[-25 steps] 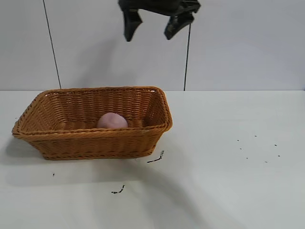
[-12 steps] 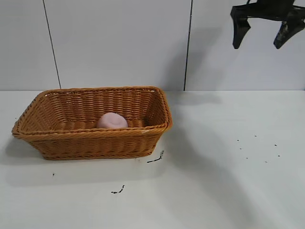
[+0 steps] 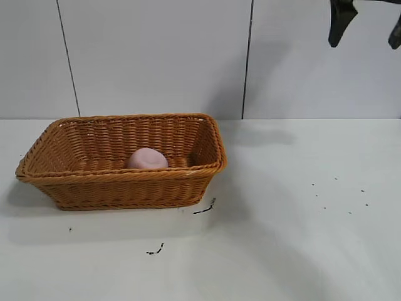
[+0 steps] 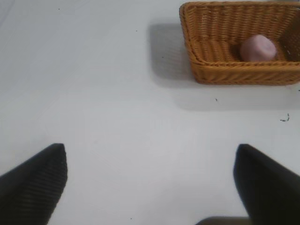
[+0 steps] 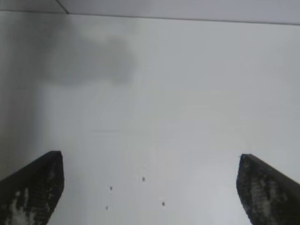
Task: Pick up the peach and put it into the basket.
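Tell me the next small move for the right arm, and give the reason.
Probably just ease the right gripper on to its parked spot, fingers open. The peach already lies inside the basket, and the gripper hangs high above the table's right side, empty. The left gripper is open too, away from the basket.

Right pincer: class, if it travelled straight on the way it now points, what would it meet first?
Probably only bare table: the open right pincer faces empty white surface with a few dark specks. Depth is uncertain.

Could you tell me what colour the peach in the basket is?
Pale pink; the peach shows best in the exterior view, lying inside the basket.
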`<move>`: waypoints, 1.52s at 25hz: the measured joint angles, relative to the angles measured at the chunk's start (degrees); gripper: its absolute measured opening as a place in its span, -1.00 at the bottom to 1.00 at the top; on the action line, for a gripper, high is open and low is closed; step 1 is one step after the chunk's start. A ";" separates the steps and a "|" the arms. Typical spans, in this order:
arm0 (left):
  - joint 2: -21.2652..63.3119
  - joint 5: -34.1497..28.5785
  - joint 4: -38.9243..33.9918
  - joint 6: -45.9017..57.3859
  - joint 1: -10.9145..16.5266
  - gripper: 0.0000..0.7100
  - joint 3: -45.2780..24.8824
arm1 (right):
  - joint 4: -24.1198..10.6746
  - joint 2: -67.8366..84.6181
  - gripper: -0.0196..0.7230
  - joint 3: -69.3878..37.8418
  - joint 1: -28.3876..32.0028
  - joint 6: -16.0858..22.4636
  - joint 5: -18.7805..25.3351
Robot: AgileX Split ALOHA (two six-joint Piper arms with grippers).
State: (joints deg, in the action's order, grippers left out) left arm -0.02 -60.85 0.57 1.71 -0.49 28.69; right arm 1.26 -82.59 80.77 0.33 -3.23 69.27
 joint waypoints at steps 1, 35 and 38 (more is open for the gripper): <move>0.00 0.00 0.00 0.00 0.00 0.95 0.00 | 0.00 4.70 0.93 -3.75 0.00 -0.39 0.00; 0.00 0.00 0.00 0.00 0.00 0.95 0.00 | -0.59 82.85 0.93 -52.38 0.00 2.59 -10.35; 0.00 0.00 0.00 0.00 0.00 0.95 0.00 | -0.64 82.85 0.93 -52.38 0.00 2.71 -10.35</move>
State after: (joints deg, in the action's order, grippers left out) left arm -0.02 -60.85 0.57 1.71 -0.49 28.69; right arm 0.62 0.27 28.39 0.33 -0.52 58.92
